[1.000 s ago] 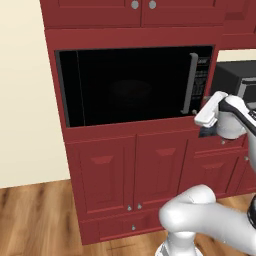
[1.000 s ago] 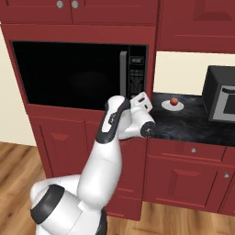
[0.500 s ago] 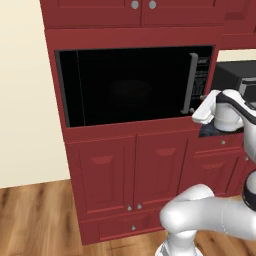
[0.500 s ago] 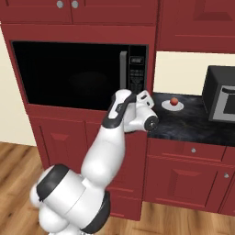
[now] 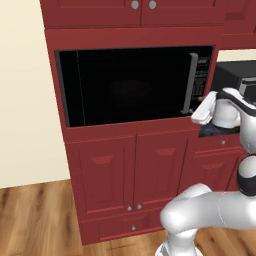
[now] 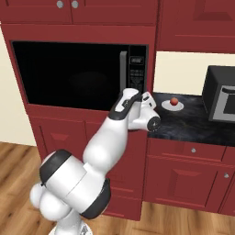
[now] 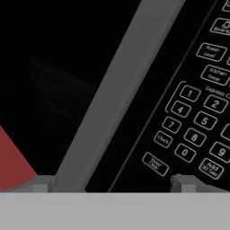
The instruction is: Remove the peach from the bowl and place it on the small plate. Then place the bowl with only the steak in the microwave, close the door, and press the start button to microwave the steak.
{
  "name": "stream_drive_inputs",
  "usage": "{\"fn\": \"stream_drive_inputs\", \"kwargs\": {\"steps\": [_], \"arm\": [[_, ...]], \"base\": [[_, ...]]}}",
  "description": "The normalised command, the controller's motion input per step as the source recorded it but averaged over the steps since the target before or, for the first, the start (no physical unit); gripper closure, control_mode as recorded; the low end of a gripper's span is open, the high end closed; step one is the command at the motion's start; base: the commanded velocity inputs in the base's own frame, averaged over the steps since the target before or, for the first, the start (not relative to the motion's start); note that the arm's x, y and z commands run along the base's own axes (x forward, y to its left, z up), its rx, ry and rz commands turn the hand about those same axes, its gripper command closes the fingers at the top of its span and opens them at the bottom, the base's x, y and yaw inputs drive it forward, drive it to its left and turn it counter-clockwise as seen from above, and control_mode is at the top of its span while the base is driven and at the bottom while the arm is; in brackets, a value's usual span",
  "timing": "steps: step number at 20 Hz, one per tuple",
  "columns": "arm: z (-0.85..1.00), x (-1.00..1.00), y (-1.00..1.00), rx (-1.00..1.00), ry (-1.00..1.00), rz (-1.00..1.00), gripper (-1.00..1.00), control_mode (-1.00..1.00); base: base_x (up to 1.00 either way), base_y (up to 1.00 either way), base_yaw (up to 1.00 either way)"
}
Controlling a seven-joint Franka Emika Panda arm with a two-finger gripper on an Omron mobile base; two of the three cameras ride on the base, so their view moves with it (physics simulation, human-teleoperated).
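The door (image 5: 130,85) of the microwave (image 6: 80,73) was closed. The jaws (image 7: 112,184) stood apart, close before the keypad (image 7: 193,126). The peach (image 6: 174,101) sat on the small plate (image 6: 172,106) on the counter (image 6: 193,121).

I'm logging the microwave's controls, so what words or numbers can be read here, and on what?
"1", "2", "4", "5", "7", "8", "9", "0": number keys on the microwave's keypad, hand view.
"Clock": key beside the "7".
"Add 30 Sec": key lower right, faint.
"Power Level", "Kitchen Timer": keys above the number keys.
Some other key labels: too blurred.
Base views: keypad text too small.
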Motion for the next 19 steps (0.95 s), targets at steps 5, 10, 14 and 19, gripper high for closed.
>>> {"fn": "stream_drive_inputs", "kwargs": {"steps": [5, 10, 14, 19], "arm": [[-0.14, 0.29, -0.06, 0.0, 0.0, 0.0, -1.0, -1.0], [-0.2, 0.27, -0.08, 0.0, 0.0, 0.0, -1.0, -1.0], [-0.23, 0.28, -0.02, 0.0, 0.0, 0.0, -1.0, -1.0], [-0.25, 0.15, 0.18, 0.0, 0.0, 0.0, -1.0, -1.0]], "base": [[0.0, 0.0, 0.0], [0.0, 0.0, 0.0], [0.0, 0.0, 0.0], [0.0, 0.0, 0.0]]}}
